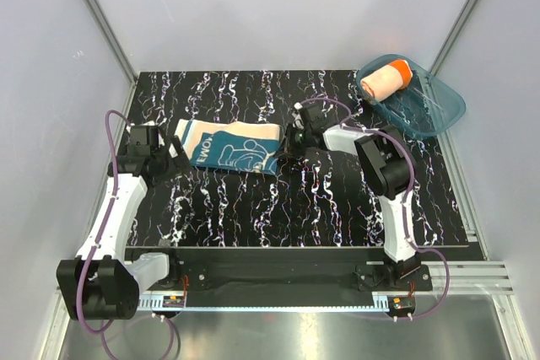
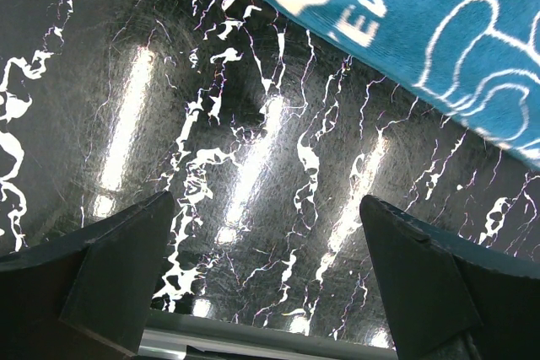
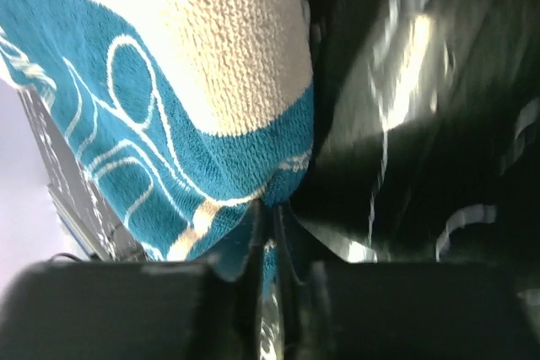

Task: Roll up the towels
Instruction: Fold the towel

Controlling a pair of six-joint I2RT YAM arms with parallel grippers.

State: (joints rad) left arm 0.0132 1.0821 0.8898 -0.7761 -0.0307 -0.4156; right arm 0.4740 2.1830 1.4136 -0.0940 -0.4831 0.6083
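On the black marbled table [image 1: 321, 200], the teal-blue towel [image 1: 228, 147] lies spread out flat between the two arms, with cream patches and a white line drawing on it. Its right end goes under the right gripper [image 1: 283, 147], and in the top view the wrist covers that gripper's fingers, so the grasp cannot be seen from there. The right wrist view is blurred and dark at the bottom, but it shows the right gripper [image 3: 270, 229] pressed together on the edge of the teal-blue towel [image 3: 169, 141], with a thin fold of cloth between the two fingers. I cannot tell if the edge is lifted from the table or only held on it.

The left gripper [image 1: 177, 156] is just beside the left end of the towel. In its own camera the left gripper [image 2: 266, 208] is spread wide and holds nothing; only the shiny table [image 2: 169, 124] is between the fingers [image 2: 118, 276]. The towel [image 2: 439, 40] shows only as a corner, cut off by the top and right borders, and the white letters on it are partly out of the picture.

The orange towel [image 1: 386, 79] is rolled and lies inside the translucent teal tub [image 1: 447, 111] at the far right corner. Its print is too small to make out.
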